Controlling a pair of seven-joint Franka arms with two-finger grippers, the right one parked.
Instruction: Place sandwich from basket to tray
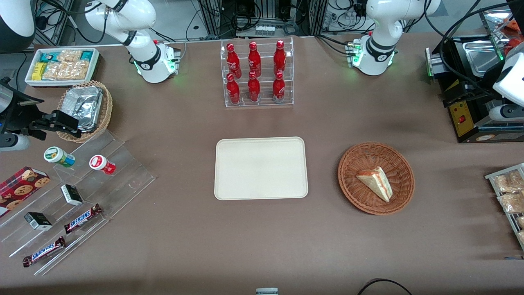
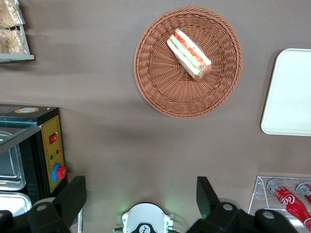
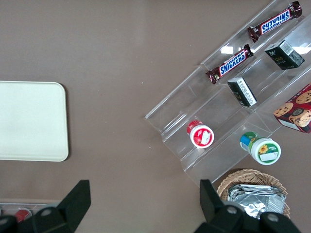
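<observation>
**benchrat:** Fingers (image 2: 73, 196) on the left gripper (image 2: 141, 199) are spread wide apart with nothing between them, just brown tablecloth (image 1: 262, 246) and the white base of another arm showing through the gap. The gripper hangs high above the table at the working arm's end, well clear of everything.

**pickle_tom:** ok and where's the sandwich?

**benchrat:** The sandwich (image 1: 376, 183) is lying in the basket (image 1: 352, 164), a bit off-centre, on its side so you can see the orange-pink and green layers along the cut edge. From the wrist camera it's the same deal: sandwich (image 2: 188, 53) flat on the weave of the basket (image 2: 155, 82), not touching the rim.

**pickle_tom:** tray close by?

**benchrat:** The tray (image 1: 229, 180) sits beside the basket, toward the middle of the table, with a strip of cloth between them, not touching. It's bare cream all over. In the wrist view only one rounded end of the tray (image 2: 291, 92) shows.

**pickle_tom:** anything else near it?

**benchrat:** A clear rack of red bottles (image 1: 256, 71) stands farther from the front camera than the tray. A black box with a red button (image 2: 51, 155) sits at the working arm's end, well apart from the basket.
</observation>
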